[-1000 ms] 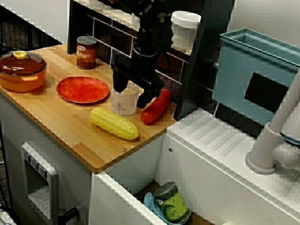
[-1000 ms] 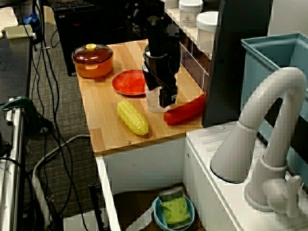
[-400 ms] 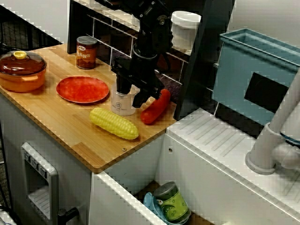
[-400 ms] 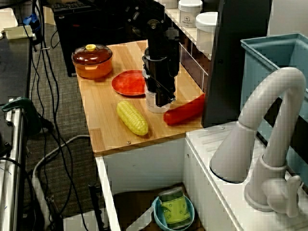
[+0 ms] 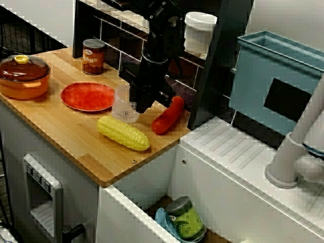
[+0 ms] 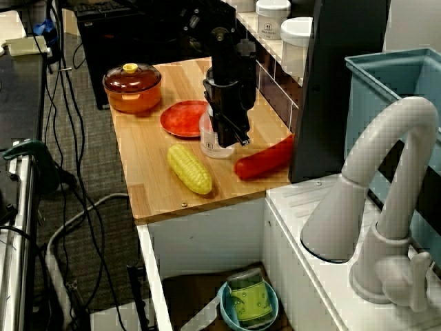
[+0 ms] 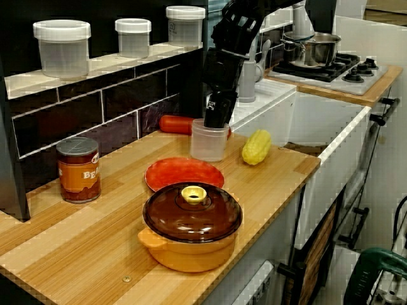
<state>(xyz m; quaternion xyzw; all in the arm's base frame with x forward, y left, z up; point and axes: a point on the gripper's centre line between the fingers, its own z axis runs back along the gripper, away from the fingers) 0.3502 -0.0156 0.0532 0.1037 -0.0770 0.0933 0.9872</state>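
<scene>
My black gripper comes down from above and is shut on the rim of a clear plastic cup, pinching its wall on the side toward the shelf. The cup is upright on the wooden counter, right beside the red plate. In the view from the sink side the gripper hides most of the cup. A yellow corn cob lies in front of the cup. Behind it, toward the shelf post, lies a long red pepper. Whether the cup's base touches the wood I cannot tell.
An orange lidded pot and a soup can stand at the counter's far left. White-lidded jars line the shelf. A white sink with a faucet, holding a green cup, and a blue bin are to the right.
The gripper was open around the cup; it has turned, shut on the cup's rim, and carried the cup a little left toward the red plate.
</scene>
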